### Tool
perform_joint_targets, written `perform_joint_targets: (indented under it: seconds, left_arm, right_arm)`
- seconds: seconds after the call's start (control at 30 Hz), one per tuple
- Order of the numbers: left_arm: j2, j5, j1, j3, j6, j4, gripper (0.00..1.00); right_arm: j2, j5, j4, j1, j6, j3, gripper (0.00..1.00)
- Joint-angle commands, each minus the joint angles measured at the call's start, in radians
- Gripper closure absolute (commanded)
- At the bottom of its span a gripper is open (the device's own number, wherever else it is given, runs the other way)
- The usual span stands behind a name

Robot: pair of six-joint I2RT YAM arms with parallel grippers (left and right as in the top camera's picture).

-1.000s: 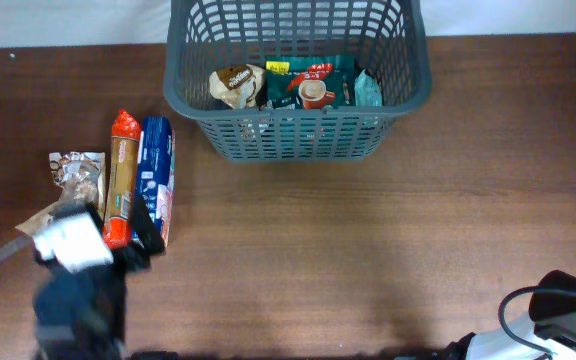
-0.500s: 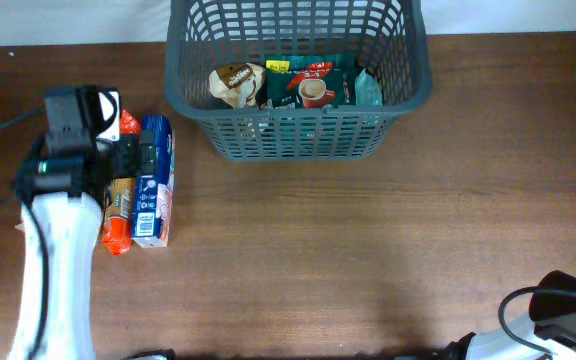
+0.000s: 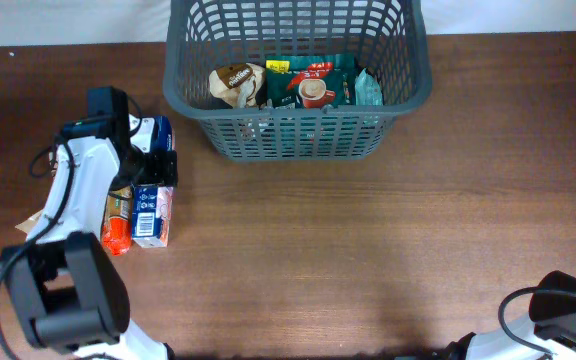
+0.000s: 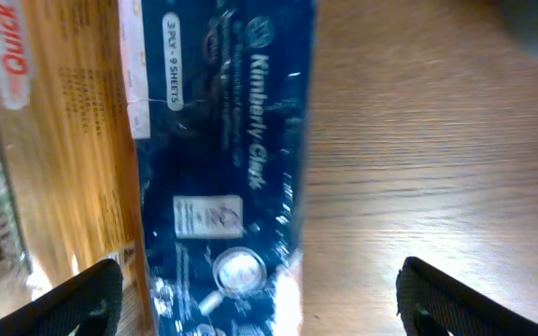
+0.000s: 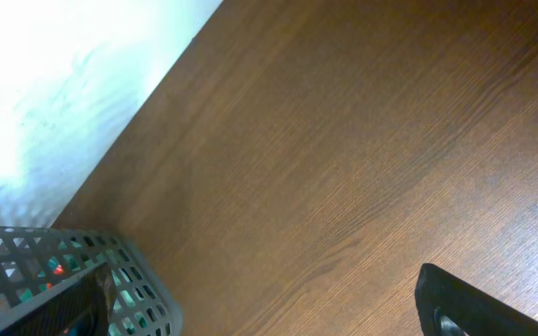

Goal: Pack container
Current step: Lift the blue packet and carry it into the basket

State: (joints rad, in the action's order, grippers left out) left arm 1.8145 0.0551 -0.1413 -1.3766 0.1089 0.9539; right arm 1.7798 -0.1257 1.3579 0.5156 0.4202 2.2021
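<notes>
Blue wrapping shows left of centre in the left wrist view. The tissue pack [image 4: 227, 159] lies lengthwise under the left gripper [image 4: 258, 294], whose jaws stand wide apart. We judge this lets them close across its narrow width. One finger hangs over the orange biscuit pack [image 4: 59, 149] touching alongside, which could snag. The basket [image 3: 298, 135] sits at the table's far edge, some packets already inside. The right gripper [image 5: 250, 313] waits aside, jaws seemingly apart.

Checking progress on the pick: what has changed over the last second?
The left gripper swept from the near-left table edge to over the blue tissue pack, fingers open either side, nothing gripped. The packs, the container and its contents stayed put.
</notes>
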Motion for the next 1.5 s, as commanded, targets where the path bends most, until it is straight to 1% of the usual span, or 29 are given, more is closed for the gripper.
perform_joint_targets:
  seconds: [0.0, 0.07, 0.1, 0.17, 0.2, 0.23, 0.3, 0.33, 0.43, 0.5, 0.6, 0.7, 0.73, 0.83, 0.9, 0.93, 1.03, 1.1, 1.17, 1.2, 1.33, 1.4, 1.47]
  left_arm:
    - [0.074, -0.064, 0.002, -0.016, 0.02, -0.008, 0.14]
    - [0.102, -0.062, 0.001, -0.016, 0.02, -0.014, 0.14]
    - [0.119, -0.063, 0.001, -0.016, 0.02, -0.018, 0.16]
    - [0.149, -0.058, 0.001, -0.016, 0.019, -0.024, 0.25]
    - [0.163, -0.051, 0.001, -0.016, 0.019, -0.026, 0.37]
    - [0.174, -0.05, 0.001, -0.016, 0.016, -0.028, 0.53]
    - [0.185, -0.024, 0.001, -0.016, 0.012, -0.029, 0.9]
    - [0.184, -0.005, 0.001, -0.019, 0.013, -0.03, 0.98]
    - [0.163, 0.029, 0.001, -0.063, 0.013, -0.005, 0.98]
    - [0.145, 0.028, 0.001, -0.133, 0.013, 0.043, 0.98]
    - [0.111, 0.027, 0.001, -0.292, 0.013, 0.136, 0.98]
    - [0.07, 0.024, 0.001, -0.504, 0.02, 0.221, 0.98]
    - [0.059, 0.009, 0.001, -0.565, 0.029, 0.237, 0.98]
    - [0.015, -0.113, 0.002, -0.742, 0.029, 0.254, 0.98]
    - [-0.016, -0.141, 0.003, -0.843, 0.065, 0.245, 0.98]
    - [-0.029, -0.132, 0.006, -0.882, 0.099, 0.239, 0.98]
    - [-0.074, -0.037, 0.036, -0.986, 0.268, 0.217, 0.98]
    - [-0.104, 0.057, 0.079, -1.024, 0.418, 0.206, 0.98]
    - [-0.132, 0.154, 0.136, -1.033, 0.611, 0.205, 0.98]
    - [-0.144, 0.201, 0.195, -1.033, 0.746, 0.205, 0.98]
    - [-0.131, 0.201, 0.341, -1.021, 0.983, 0.206, 0.98]
    - [-0.103, 0.165, 0.396, -1.006, 1.073, 0.191, 0.98]
    - [-0.056, 0.12, 0.435, -0.999, 1.112, 0.163, 0.98]
  right_arm:
    - [-0.021, -0.002, -0.003, 0.002, 0.008, -0.004, 0.01]
    - [-0.021, -0.002, -0.003, 0.002, 0.008, -0.004, 0.01]
    - [-0.021, -0.002, -0.003, 0.002, 0.008, -0.004, 0.01]
    - [-0.021, -0.002, -0.003, 0.002, 0.008, -0.004, 0.01]
    - [-0.021, -0.002, -0.003, 0.002, 0.008, -0.004, 0.01]
    - [-0.021, -0.002, -0.003, 0.002, 0.008, -0.004, 0.01]
    - [-0.021, -0.002, -0.003, 0.002, 0.008, -0.004, 0.01]
    - [-0.021, -0.002, -0.003, 0.002, 0.008, -0.004, 0.01]
    - [-0.021, -0.002, -0.003, 0.002, 0.008, -0.004, 0.01]
    - [-0.021, -0.002, -0.003, 0.002, 0.008, -0.004, 0.01]
    - [-0.021, -0.002, -0.003, 0.002, 0.008, -0.004, 0.01]
    - [-0.021, -0.002, -0.003, 0.002, 0.008, -0.004, 0.01]
    - [-0.021, -0.002, -0.003, 0.002, 0.008, -0.004, 0.01]
    - [-0.021, -0.002, -0.003, 0.002, 0.008, -0.004, 0.01]
    - [-0.021, -0.002, -0.003, 0.002, 0.008, -0.004, 0.01]
    - [-0.021, -0.002, -0.003, 0.002, 0.008, -0.004, 0.01]
    - [-0.021, -0.002, -0.003, 0.002, 0.008, -0.004, 0.01]
    - [-0.021, -0.002, -0.003, 0.002, 0.008, -0.004, 0.01]
    - [-0.021, -0.002, -0.003, 0.002, 0.008, -0.004, 0.01]
    - [-0.021, -0.002, -0.003, 0.002, 0.008, -0.004, 0.01]
    - [-0.021, -0.002, -0.003, 0.002, 0.008, -0.004, 0.01]
    - [-0.021, -0.002, -0.003, 0.002, 0.008, -0.004, 0.01]
    - [-0.021, -0.002, -0.003, 0.002, 0.008, -0.004, 0.01]
